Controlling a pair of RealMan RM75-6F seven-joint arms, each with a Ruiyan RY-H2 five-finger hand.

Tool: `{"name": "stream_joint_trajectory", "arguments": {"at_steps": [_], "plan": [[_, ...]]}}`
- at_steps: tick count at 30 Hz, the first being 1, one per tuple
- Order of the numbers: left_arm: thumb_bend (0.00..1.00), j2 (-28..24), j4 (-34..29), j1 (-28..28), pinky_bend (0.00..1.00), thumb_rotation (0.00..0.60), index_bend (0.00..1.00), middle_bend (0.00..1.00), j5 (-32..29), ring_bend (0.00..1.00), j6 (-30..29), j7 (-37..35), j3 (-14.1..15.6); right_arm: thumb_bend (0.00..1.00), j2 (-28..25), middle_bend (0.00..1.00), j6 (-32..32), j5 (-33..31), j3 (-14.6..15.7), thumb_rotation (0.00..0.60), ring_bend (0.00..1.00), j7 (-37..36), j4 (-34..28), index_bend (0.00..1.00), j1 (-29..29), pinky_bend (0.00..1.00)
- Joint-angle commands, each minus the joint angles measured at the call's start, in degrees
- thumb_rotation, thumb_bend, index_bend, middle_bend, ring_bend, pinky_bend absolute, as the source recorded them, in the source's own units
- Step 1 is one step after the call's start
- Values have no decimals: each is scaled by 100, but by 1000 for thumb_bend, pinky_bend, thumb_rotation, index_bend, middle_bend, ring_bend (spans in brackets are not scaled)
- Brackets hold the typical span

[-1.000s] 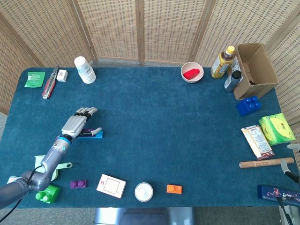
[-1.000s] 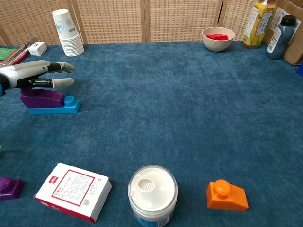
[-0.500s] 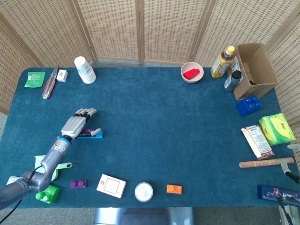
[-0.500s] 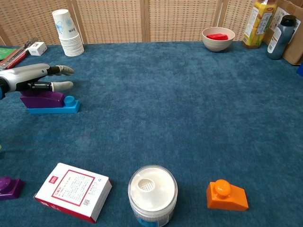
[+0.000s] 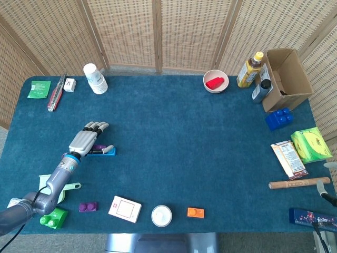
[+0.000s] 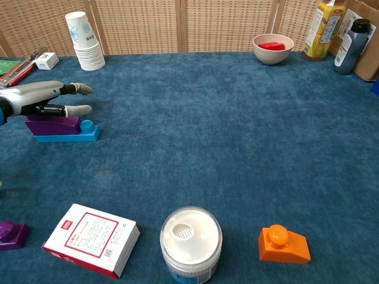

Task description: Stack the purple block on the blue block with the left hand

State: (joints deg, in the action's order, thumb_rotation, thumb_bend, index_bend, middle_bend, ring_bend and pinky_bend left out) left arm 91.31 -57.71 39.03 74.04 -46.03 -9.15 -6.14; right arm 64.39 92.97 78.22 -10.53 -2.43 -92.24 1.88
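A purple block [image 6: 52, 123] sits on the left part of a flat blue block [image 6: 72, 135], whose stud at the right end stays uncovered. Both lie at the left of the table; in the head view the purple block [image 5: 96, 151] and blue block [image 5: 109, 153] are partly hidden by my hand. My left hand [image 6: 41, 96] hovers just above the purple block with fingers stretched out and apart, holding nothing. In the head view the left hand [image 5: 87, 138] overlaps the stack's left end. My right hand shows partly at the right edge of the head view.
A small purple brick [image 6: 12, 232], a white card box [image 6: 92, 238], a white jar [image 6: 190, 236] and an orange block [image 6: 283, 244] lie along the front. A green brick [image 5: 53, 217] sits by my left arm. Paper cups [image 6: 83, 41] stand at the back left, a bowl [image 6: 272, 48] at the back.
My left hand has drawn back slightly to the left above the stack. The purple and blue blocks have not moved.
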Motion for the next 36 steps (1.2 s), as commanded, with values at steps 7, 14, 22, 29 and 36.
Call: {"name": "stream_joint_trajectory", "arguments": {"at_steps": [7, 14, 22, 29, 36], "plan": [[248, 33, 70, -2, 0, 117, 47, 0, 25, 0, 13, 48, 17, 288, -7, 176, 21, 1, -8, 600, 0, -14, -3, 369, 15, 65], [249, -99, -90, 20, 0, 121, 49, 0, 51, 0, -105, -8, -93, 288, -13, 176, 50, 27, -10, 600, 0, -21, -18, 369, 25, 65], [248, -499, -671, -14, 0, 118, 48, 0, 150, 0, -389, 24, -187, 288, -35, 176, 66, 66, -16, 600, 0, -26, -44, 369, 21, 66], [249, -1225, -1665, -273, 0, 117, 51, 0, 66, 0, -779, 419, -202, 287, -93, 176, -12, 102, -73, 600, 0, 123, -103, 369, -93, 65], [249, -2055, -2781, -726, 0, 119, 64, 3, -191, 0, -1223, 846, -128, 288, -102, 176, -188, 101, -115, 600, 0, 385, -165, 363, -268, 65]]}}
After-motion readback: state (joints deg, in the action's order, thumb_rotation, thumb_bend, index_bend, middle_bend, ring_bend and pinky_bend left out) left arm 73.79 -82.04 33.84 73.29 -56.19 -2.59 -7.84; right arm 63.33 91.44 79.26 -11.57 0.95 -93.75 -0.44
